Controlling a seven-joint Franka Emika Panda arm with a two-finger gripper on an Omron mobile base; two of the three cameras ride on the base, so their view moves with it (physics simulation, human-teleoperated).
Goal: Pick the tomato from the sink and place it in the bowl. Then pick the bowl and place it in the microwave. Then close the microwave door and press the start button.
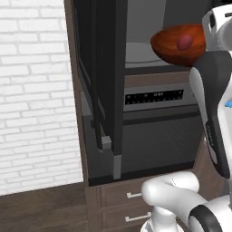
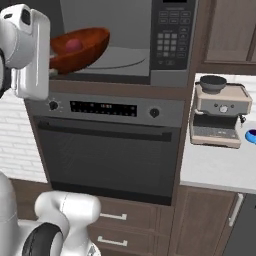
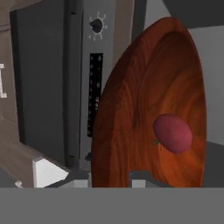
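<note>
**Mia:** Look, the bowl (image 2: 80, 47) is up high, at the top left of the right base view. It is right at the mouth of the microwave (image 2: 150, 45).

**Ben:** And the tomato (image 2: 73, 45) sits inside the bowl. I see it as a small red ball in the hand view too, low and to the right.

**Mia:** Is the gripper (image 3: 110, 177) holding the bowl?

**Ben:** Yes. At the bottom of the hand view the two little tips pinch the bowl's rim, one on each side. So the pincer is closed on the bowl.

**Mia:** The bowl looks tipped, not flat.

**Ben:** That is my worry. If it tips more, I think the tomato could roll out and drop to the floor.

**Mia:** What else could go wrong?

**Ben:** The pincer holds only the edge. A big wide bowl held by its edge could slip or swing if the arm moves fast.

**Mia:** And the microwave door (image 1: 108, 77)?

**Ben:** It stands open, the tall dark slab in the middle of the left base view. The bowl could bump the frame of the opening if it goes in too low. The oven (image 2: 107, 145) is just under it.

**Mia:** So go slow and keep it flat.
</note>
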